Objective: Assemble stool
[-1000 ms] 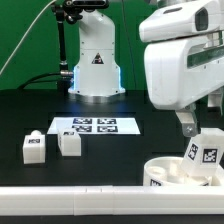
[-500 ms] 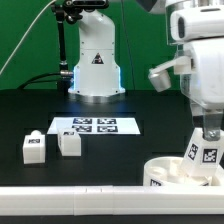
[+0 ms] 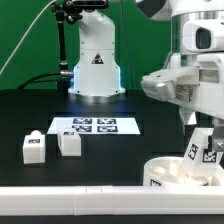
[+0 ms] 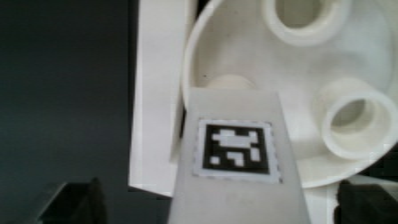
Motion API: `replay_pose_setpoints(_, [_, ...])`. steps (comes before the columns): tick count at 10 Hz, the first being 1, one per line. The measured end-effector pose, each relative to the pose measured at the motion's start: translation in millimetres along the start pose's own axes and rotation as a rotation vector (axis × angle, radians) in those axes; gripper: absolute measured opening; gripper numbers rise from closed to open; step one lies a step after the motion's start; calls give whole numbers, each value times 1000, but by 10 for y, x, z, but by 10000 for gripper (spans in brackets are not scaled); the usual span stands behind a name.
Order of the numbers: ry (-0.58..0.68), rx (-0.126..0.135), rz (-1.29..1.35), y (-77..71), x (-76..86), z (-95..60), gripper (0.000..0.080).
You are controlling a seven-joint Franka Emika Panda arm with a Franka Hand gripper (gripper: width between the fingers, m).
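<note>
- Ext. cam: sits low, looks across the black table (image 3: 30, 110) to the arm's base (image 3: 97, 62) at the back.
- Wrist cam: v. close, looks down on the seat (image 4: 302, 70) & tagged leg (image 4: 231, 145).
- Both see seat & leg, low at the exterior view's right.

A white leg (image 4: 228, 120) bearing a square tag (image 4: 235, 150) is showing in front of the round seat (image 4: 267, 70), near one of its holes (image 4: 356, 115). A white rail (image 4: 157, 90) is running beside the dark desk (image 4: 63, 90). The claw's fingertips (image 4: 75, 205) are standing wide apart, flanking the leg.
</note>
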State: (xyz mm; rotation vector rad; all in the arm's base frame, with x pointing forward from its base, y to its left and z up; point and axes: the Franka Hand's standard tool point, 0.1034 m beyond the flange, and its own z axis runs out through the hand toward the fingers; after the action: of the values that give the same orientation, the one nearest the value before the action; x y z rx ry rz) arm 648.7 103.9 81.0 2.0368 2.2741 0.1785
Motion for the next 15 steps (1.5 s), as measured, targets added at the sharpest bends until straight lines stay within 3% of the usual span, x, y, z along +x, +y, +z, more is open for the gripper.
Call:
replay_pose_setpoints(1, [0,1,0,-5,-3,9,637])
replay_pose_setpoints(2, [0,2,1,-7,-4,13,466])
replay_pose_setpoints(3, [-3,17,1,-41,-15,19,344])
replay_pose_setpoints(8, [-3,18,46,-45,-18,22,343])
replay_pose_setpoints(9, [-2,24,159,-52,-18,22,343])
replay_pose_setpoints(13, [-4,100,609,-126,-45,27,342])
replay_pose_setpoints(15, [-1,103,774,-123,-38,29,342])
